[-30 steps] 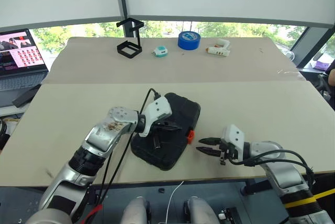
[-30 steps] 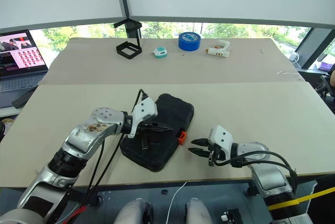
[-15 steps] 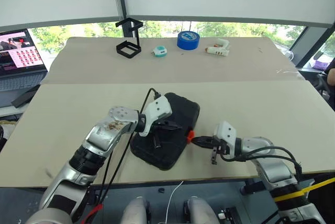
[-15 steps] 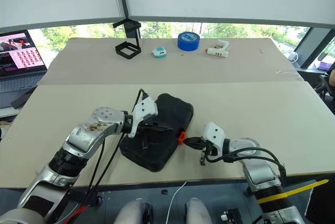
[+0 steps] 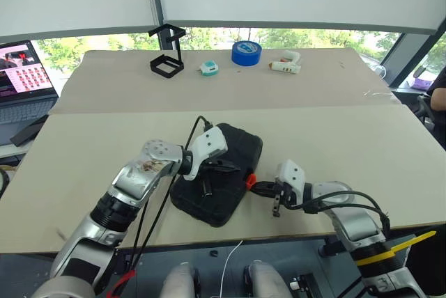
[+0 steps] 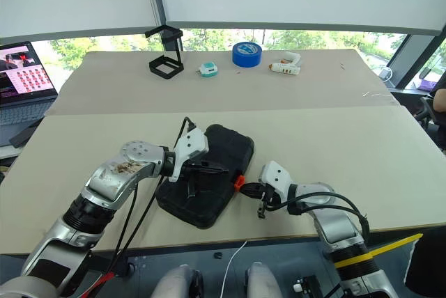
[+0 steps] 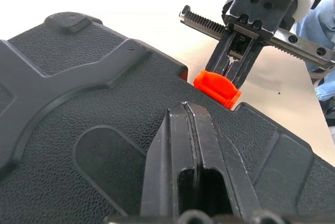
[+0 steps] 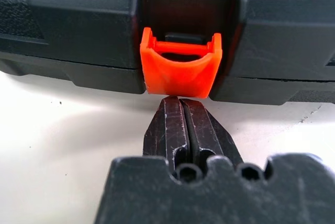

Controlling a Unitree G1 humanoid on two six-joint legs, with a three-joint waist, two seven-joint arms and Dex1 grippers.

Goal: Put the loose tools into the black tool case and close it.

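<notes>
Black tool case [image 5: 221, 183] lies lid-down-shut near table's front edge. Left gripper [image 7: 194, 130], fingers together, empty, presses on lid. Right gripper [image 8: 181, 110], also pinched closed & empty, tips touch orange latch [image 8: 179, 66]. Case looks rigid, textured plastic, prob. grippy; latch small, likely needs a firm push.

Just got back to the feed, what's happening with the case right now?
The black plastic hinged tool case lies with its lid down near the table's front edge. The left gripper, shut, rests on the lid. The right gripper, also shut, has its fingertips at the small orange latch, which hangs unfastened.
</notes>
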